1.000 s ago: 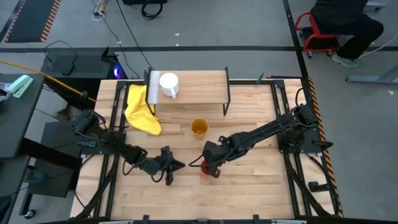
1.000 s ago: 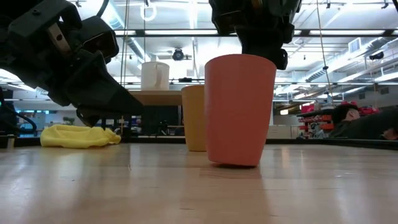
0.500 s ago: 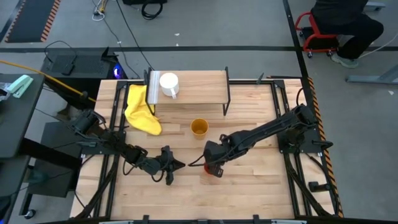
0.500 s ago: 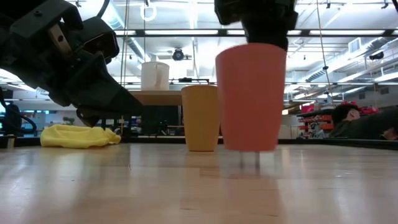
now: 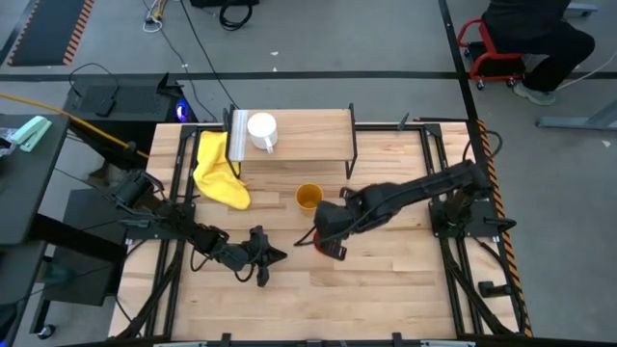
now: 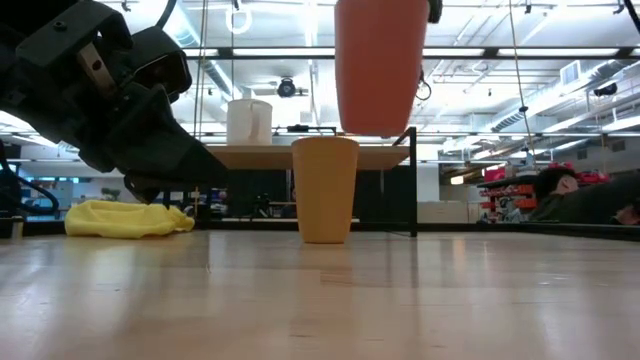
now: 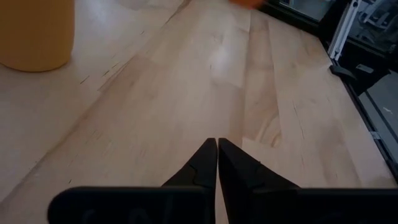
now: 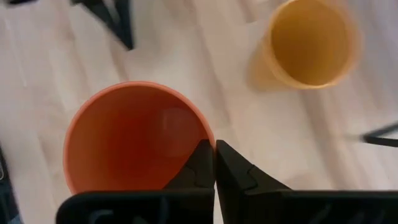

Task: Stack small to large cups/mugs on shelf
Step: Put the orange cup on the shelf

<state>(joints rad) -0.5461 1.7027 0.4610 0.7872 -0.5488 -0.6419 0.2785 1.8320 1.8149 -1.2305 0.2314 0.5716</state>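
Left gripper [image 5: 273, 256] rests low over the table [image 5: 386, 289] front-left, fingers pressed together, holding nothing. Yellow cloth [image 5: 218, 172] lies beside the shelf's left end. White mug [image 5: 262, 131] stands on the shelf [image 5: 308, 135], left part of the plank. Yellow-orange cup [image 5: 308, 199] stands upright on the table just in front of the shelf. Right gripper [image 8: 214, 163] pinches the rim of the orange-red cup [image 6: 381, 62], lifted clear of the table, near the yellow-orange cup.
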